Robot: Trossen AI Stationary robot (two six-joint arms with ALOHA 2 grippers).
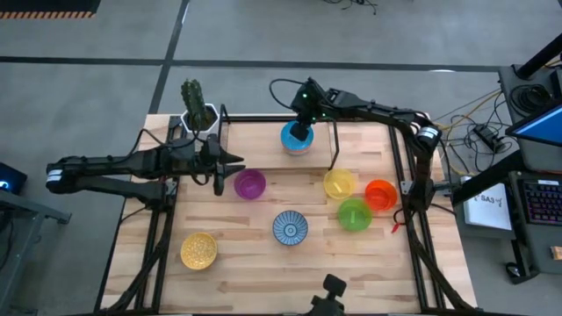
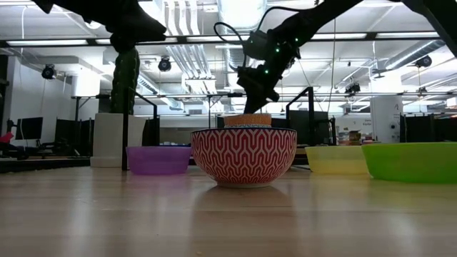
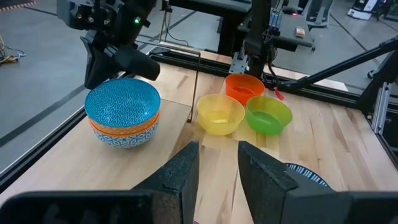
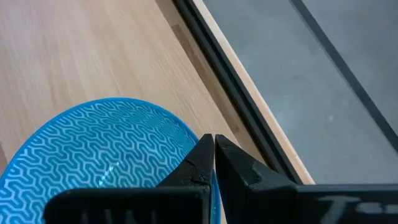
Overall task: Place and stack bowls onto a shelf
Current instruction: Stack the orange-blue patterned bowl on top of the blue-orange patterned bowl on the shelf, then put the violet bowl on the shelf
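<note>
A patterned blue bowl (image 3: 122,101) tops a stack on the shelf (image 1: 263,145) at the table's far side, nested in an orange bowl (image 3: 124,127) that sits in a patterned one. My right gripper (image 4: 214,149) is shut and empty by the blue bowl; it also shows in the high view (image 1: 303,132). My left gripper (image 3: 217,163) is open and empty beside the purple bowl (image 1: 250,184). On the tabletop rest a yellow bowl (image 1: 339,184), an orange-red bowl (image 1: 380,195), a green bowl (image 1: 355,215), a blue-and-white patterned bowl (image 1: 290,227) and a second yellow bowl (image 1: 198,250). My right gripper is by the blue bowl's rim (image 4: 189,134) on its far side, its fingers closed with nothing between them. The fingers come from above, pointing down. The bowl sits level, nested in the orange bowl below it.
A white pot with a green cactus (image 1: 199,110) stands at the shelf's left end. Thin black shelf rails and an upright (image 1: 332,145) stand close to the stack. Bare tabletop lies along the near edge between the bowls.
</note>
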